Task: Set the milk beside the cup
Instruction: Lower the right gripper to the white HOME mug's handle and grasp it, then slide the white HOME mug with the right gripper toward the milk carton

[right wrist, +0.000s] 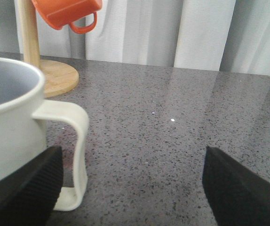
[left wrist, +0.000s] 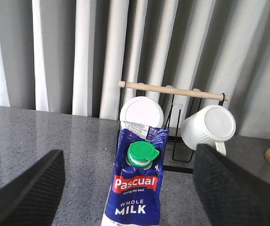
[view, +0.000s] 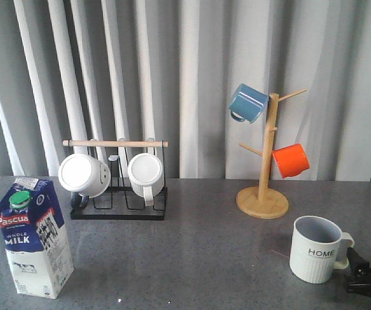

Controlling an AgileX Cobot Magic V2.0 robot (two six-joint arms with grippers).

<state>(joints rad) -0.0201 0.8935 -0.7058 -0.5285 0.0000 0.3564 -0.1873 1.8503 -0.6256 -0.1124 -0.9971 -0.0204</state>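
With the milk carton (view: 35, 237) standing near-left, well apart from the HOME cup (view: 317, 248) at near-right, your left gripper (left wrist: 129, 188) was spread wide but still short of it, so you wanted a square, low squeeze to avoid tipping it.

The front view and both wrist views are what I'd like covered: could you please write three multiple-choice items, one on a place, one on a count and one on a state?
1. Where does the milk stand, seen from the front?
A. Near left of the table
B. Beside the cup
C. Behind the wire rack

2. How many mugs hang on the wooden tree?
A. One
B. Two
C. Four

3. How is the left gripper?
A. Shut on the milk
B. Open, still short of the milk
C. Holding a mug

Answers:
1 A: the cup stands far right.
2 B: one blue mug, one orange mug.
3 B: the milk is still ahead of the fingers.
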